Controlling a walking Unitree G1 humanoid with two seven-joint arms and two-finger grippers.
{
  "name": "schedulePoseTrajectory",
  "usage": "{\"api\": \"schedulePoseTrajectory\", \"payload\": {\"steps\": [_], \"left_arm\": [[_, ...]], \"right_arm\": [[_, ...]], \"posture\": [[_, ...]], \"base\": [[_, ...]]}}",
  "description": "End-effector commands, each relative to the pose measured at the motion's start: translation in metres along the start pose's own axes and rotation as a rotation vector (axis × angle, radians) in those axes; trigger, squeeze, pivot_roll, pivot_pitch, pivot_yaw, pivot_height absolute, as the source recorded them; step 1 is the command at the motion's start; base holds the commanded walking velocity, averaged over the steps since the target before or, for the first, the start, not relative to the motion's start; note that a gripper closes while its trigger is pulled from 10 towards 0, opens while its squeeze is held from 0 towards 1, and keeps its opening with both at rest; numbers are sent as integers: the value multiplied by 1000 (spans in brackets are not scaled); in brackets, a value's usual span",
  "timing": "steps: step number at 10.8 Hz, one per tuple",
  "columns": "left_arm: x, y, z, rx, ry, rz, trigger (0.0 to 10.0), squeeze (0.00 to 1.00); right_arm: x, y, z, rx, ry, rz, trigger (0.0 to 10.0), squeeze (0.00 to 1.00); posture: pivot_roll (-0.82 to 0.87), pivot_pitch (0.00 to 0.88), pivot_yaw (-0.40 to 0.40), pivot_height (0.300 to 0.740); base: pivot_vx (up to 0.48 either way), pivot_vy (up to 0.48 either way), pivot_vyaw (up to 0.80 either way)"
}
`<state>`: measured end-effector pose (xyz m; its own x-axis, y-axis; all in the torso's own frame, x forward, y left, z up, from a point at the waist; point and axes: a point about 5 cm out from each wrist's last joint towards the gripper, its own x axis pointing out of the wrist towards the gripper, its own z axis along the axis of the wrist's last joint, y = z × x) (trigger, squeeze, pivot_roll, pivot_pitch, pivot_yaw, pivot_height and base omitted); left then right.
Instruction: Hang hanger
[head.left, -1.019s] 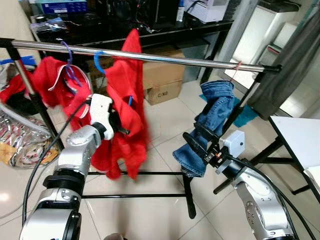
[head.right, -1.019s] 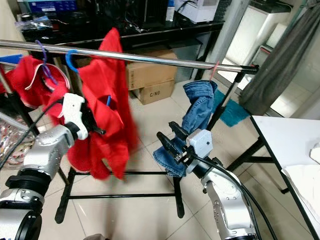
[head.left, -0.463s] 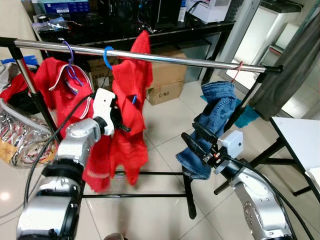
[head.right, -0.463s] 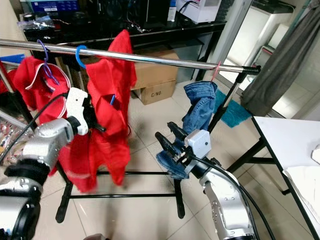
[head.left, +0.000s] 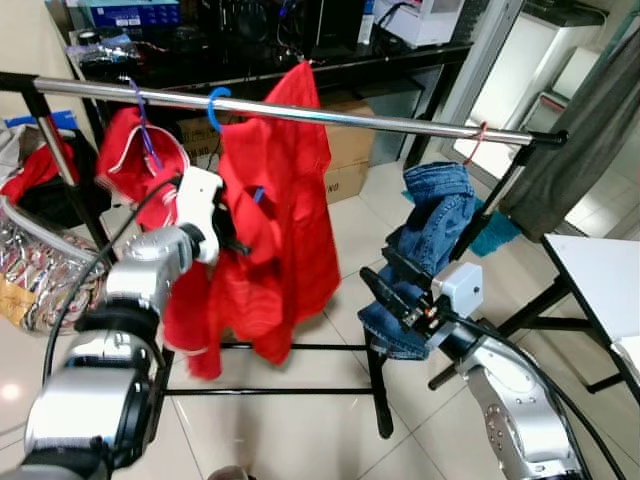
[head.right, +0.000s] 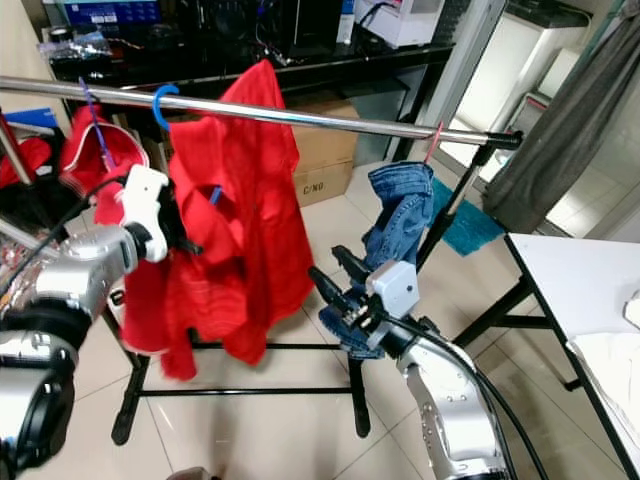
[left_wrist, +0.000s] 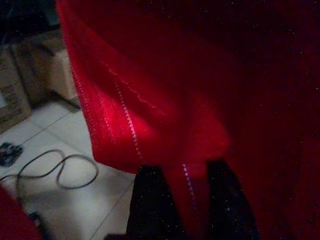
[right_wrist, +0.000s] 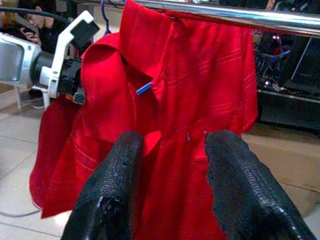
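Blue hanger (head.left: 216, 103) hooked upright on the rail (head.left: 380, 122), shirt (head.left: 275, 230) below.

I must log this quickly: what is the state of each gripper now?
Left gripper: open, at the red shirt hanging on the rail.
Right gripper: open, holding nothing, pointed toward the shirt.

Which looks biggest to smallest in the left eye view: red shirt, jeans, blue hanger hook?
1. red shirt, on the rail with the left gripper at its fabric
2. jeans, draped farther right
3. blue hanger hook

The gaps are plain; nearness changes nothing.
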<state>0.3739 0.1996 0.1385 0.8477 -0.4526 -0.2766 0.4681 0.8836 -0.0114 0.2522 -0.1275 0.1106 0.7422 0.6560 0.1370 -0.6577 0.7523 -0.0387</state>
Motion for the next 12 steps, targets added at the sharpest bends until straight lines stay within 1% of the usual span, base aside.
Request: {"api": "schedulePoseTrajectory", "payload": {"steps": [1, 3, 4, 7, 8, 10, 11, 12], "left_arm": [[3, 0, 9, 18, -8, 5, 10000, 0], [6, -5, 9, 2, -9, -8, 10000, 0], [6, -3, 15, 6, -30, 9, 10000, 0], [1, 10, 21, 23, -32, 61, 10000, 0], [0, 12, 22, 27, -29, 72, 10000, 0], [-2, 16, 20, 14, -6, 80, 10000, 0], [-3, 20, 19, 6, -1, 96, 10000, 0], [-4, 23, 20, 4, 1, 109, 10000, 0]], "right_arm": [[-2, -2, 0, -11, 11, -13, 10000, 0], [-2, -1, -1, -9, 13, -14, 10000, 0], [-3, 1, -1, -1, 12, -13, 10000, 0], [-2, 3, 1, 5, 8, 11, 10000, 0], [-1, 4, 5, 14, -7, 31, 10000, 0], [3, 7, 17, 68, -66, 91, 10000, 0], [5, 8, 23, 82, -94, 107, 10000, 0], [5, 8, 25, 77, -101, 109, 10000, 0]], "posture": [[68, 0, -93, 740], [66, 0, -92, 740], [67, 0, -92, 740], [66, 0, -88, 740], [66, 0, -85, 740], [66, 0, -82, 740], [64, 0, -79, 740], [61, 0, -77, 740]], "base": [[0, 0, 0], [0, 0, 0], [0, 0, 0], [0, 0, 0], [0, 0, 0], [0, 0, 0], [0, 0, 0], [0, 0, 0]]}}
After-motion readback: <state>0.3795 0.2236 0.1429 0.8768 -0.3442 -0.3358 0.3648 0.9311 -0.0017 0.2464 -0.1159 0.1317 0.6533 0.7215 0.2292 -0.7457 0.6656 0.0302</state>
